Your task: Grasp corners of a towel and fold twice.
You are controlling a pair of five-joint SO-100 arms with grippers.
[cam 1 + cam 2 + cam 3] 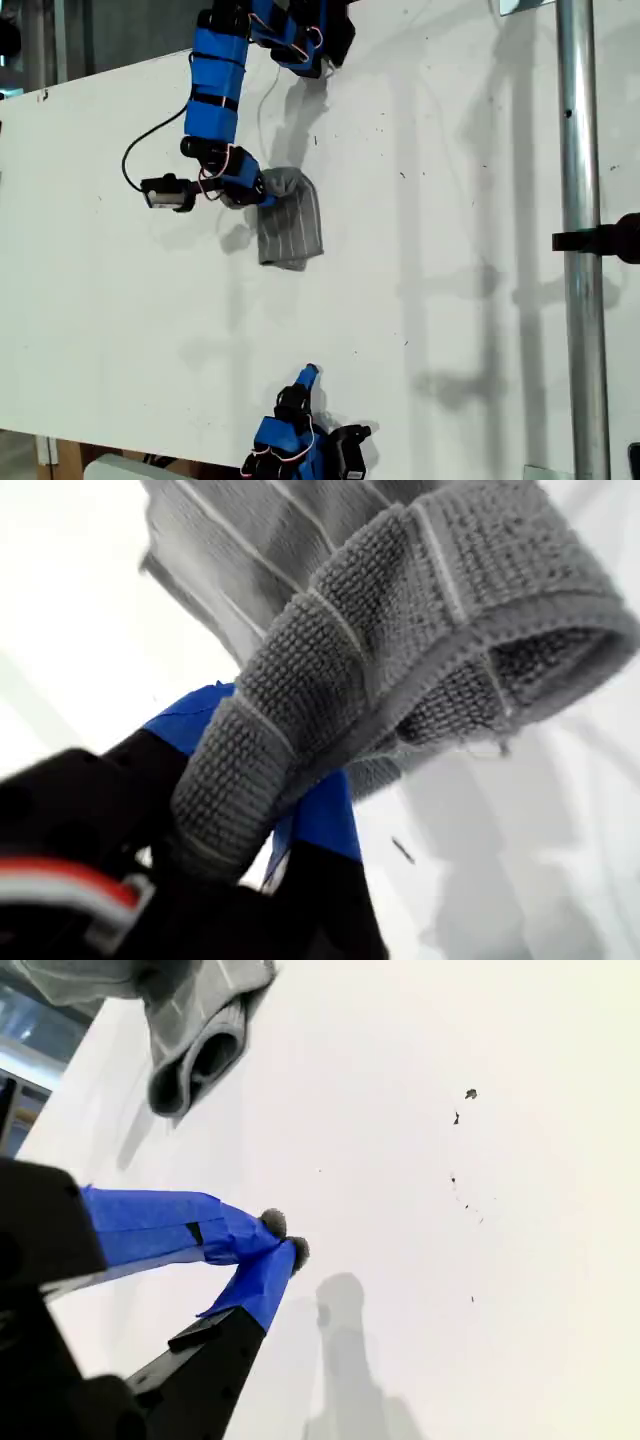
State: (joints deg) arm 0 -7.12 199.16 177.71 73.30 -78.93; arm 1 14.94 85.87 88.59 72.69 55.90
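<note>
My first gripper [270,830] is pinching the towel [400,630]: in the first wrist view its blue-taped jaws are pressed onto a bunched fold of the grey striped cloth, which is rising out of them and curling over into an open loop. In the exterior view this gripper [262,196] is sitting at the towel's [290,228] upper end, on the side toward the exterior view's left, and the cloth is lying folded into a narrow bundle that is trailing away from the jaws across the white table [450,300]. Which corner is being held cannot be told, as the folds are hiding the tips.

My second gripper [285,1240] is pressed together on nothing: its two blue-taped fingertips [272,1222] are meeting just above the bare table [450,1260]. The towel [195,1055] is lying well apart from it, a rolled edge facing this camera. In the exterior view this gripper [309,373] is standing well below the towel, near the table edge.

Beyond the towel, toward the exterior view's right, a metal pole [580,240] is running from top to bottom with a black clamp [605,238] on it.
</note>
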